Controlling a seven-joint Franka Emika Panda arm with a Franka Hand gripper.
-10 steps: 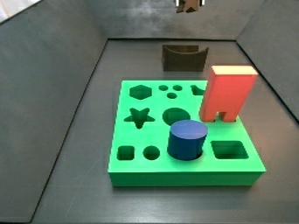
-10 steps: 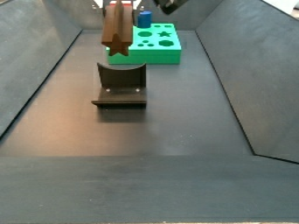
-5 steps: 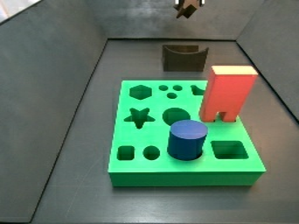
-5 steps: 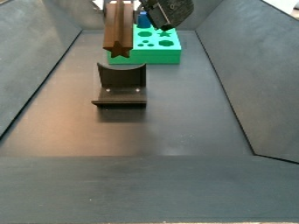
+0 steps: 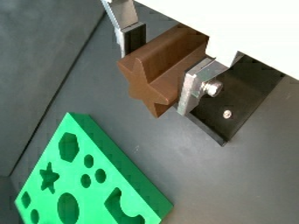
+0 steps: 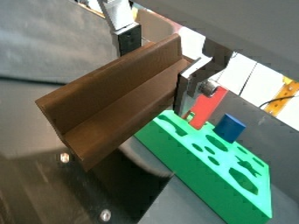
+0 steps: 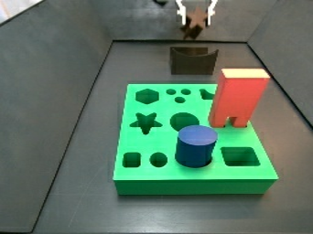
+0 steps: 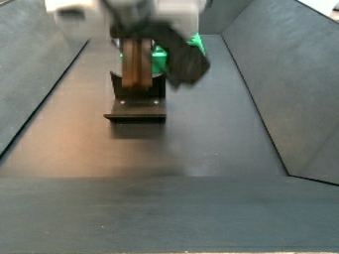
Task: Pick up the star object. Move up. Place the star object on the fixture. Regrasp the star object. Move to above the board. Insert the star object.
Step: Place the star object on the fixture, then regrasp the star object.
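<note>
One brown wooden star-section peg (image 5: 160, 68), clamped between gripper (image 5: 158, 63) jaws, above dark notched fixture (image 7: 189, 59) at board's (image 7: 196, 146) twelve o'clock; lower squarely into notch.

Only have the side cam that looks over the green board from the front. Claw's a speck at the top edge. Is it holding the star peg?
Observer: Yes. In a wrist view the claw is shut on the star object, silver fingers on both sides.
Operator: Where is it relative to the fixture?
Observer: In a side view the star object hangs slanted right over the fixture; whether they touch, I cannot tell.
Operator: Star hole in the board free?
Observer: Yes, a wrist view shows the board with the star hole empty.
</note>
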